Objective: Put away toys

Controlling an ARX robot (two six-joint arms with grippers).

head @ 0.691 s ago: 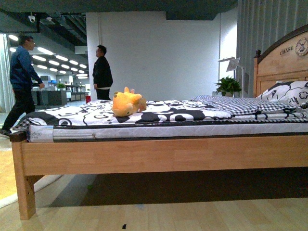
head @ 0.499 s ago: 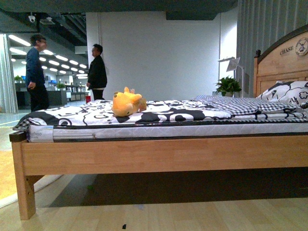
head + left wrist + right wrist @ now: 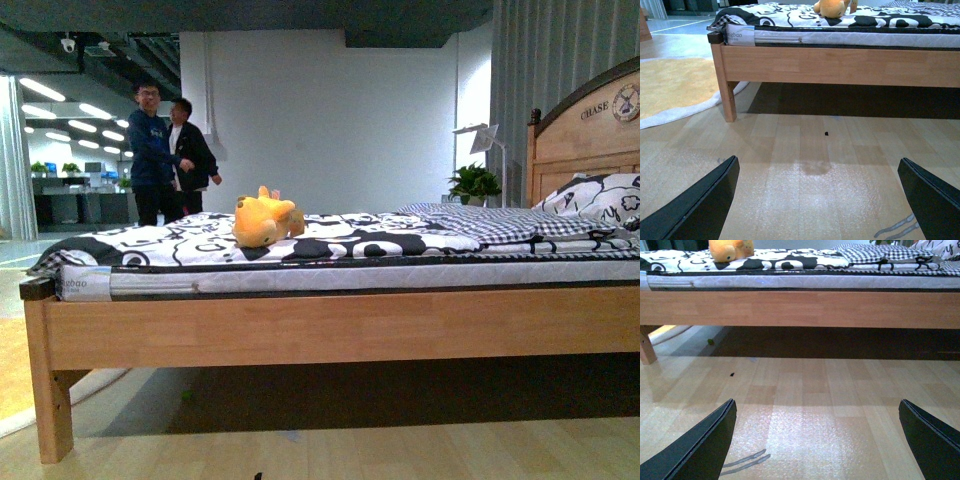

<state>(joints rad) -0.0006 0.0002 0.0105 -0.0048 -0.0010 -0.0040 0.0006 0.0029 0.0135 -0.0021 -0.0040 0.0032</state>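
On bed [image 3: 300,330]: orange-yellow plush toy [image 3: 264,220].

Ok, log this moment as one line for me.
plush toy: lying on bed, untouched | left gripper: open, empty | right gripper: open, empty

The left gripper [image 3: 817,159] hangs low and points forward, its dark jaws spread wide apart. The right gripper [image 3: 817,401] matches it, jaws equally wide.

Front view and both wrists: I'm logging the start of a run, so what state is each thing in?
Plush: lying on the bed, not held.
Bed: covered by a patterned sheet.
Left gripper: open, empty.
Right gripper: open, empty.
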